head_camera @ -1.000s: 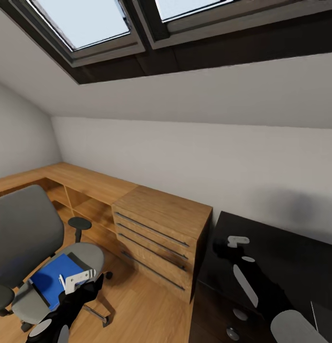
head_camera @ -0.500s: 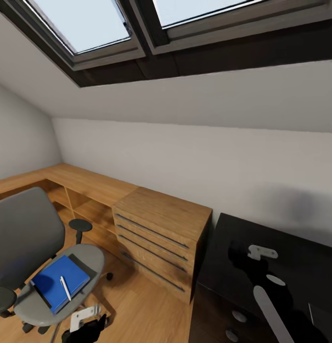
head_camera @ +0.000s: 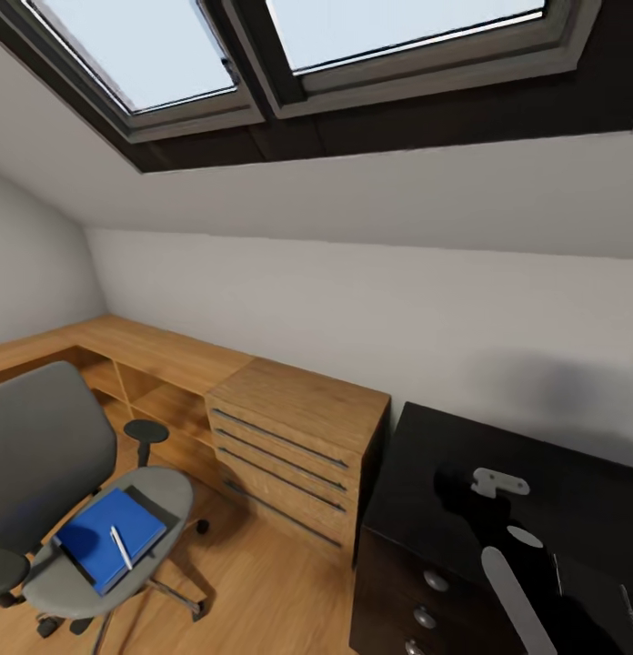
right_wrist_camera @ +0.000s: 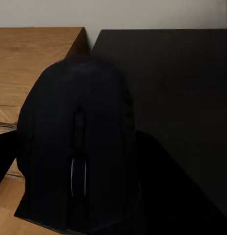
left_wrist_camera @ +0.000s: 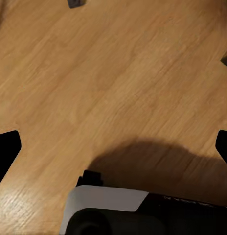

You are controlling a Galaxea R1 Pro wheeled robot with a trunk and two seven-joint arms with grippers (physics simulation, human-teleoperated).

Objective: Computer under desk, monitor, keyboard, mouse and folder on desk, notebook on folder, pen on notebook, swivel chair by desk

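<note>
The swivel chair (head_camera: 44, 455) stands at the left on the wood floor. On its seat lies the blue folder (head_camera: 103, 541) with the pen (head_camera: 121, 549) on top. A dark strip (head_camera: 151, 503) runs along the folder's far edge; I cannot tell whether it is the notebook. My right gripper (head_camera: 455, 482) hovers over the near left part of the black desk (head_camera: 535, 446), shut on the black mouse (right_wrist_camera: 77, 147). My left gripper (left_wrist_camera: 113, 149) is open above bare floor. The computer and monitor are out of view. A dark flat slab (head_camera: 589, 591) on the desk may be the keyboard.
Light wooden low cabinets (head_camera: 298, 409) with drawers run along the wall between chair and desk. The desk's drawer unit with silver knobs (head_camera: 435, 580) faces me. A sloped ceiling with skylights (head_camera: 289, 45) is overhead. Open wood floor (head_camera: 271, 591) lies between chair and desk.
My left gripper drew back from over the folder and dropped out of the head view, uncovering the pen. My right gripper carried the mouse slightly right over the desk. The camera shifted a little.
</note>
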